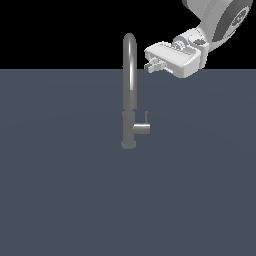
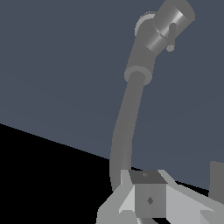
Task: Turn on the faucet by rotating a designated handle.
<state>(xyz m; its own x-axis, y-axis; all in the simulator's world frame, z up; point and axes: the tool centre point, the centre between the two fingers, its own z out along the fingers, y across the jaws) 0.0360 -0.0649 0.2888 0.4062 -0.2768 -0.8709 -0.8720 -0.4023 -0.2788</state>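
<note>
The grey metal faucet (image 1: 129, 90) stands upright on the dark blue-grey floor, its arched spout reaching up to the black background. The handle (image 1: 141, 128), a short stub with a thin upright pin (image 1: 146, 116), juts from the faucet's base toward the exterior view's right. My gripper (image 1: 152, 65) hovers beside the top of the spout on the exterior view's right, high above the handle and touching nothing. The wrist view looks down along the faucet (image 2: 127, 127) to the handle (image 2: 175, 15). There my gripper (image 2: 183, 192) shows its fingers together, closed and holding nothing.
The flat dark blue-grey floor (image 1: 60, 190) spreads around the faucet, with black background behind it. My white arm (image 1: 220, 20) comes in from the upper right of the exterior view.
</note>
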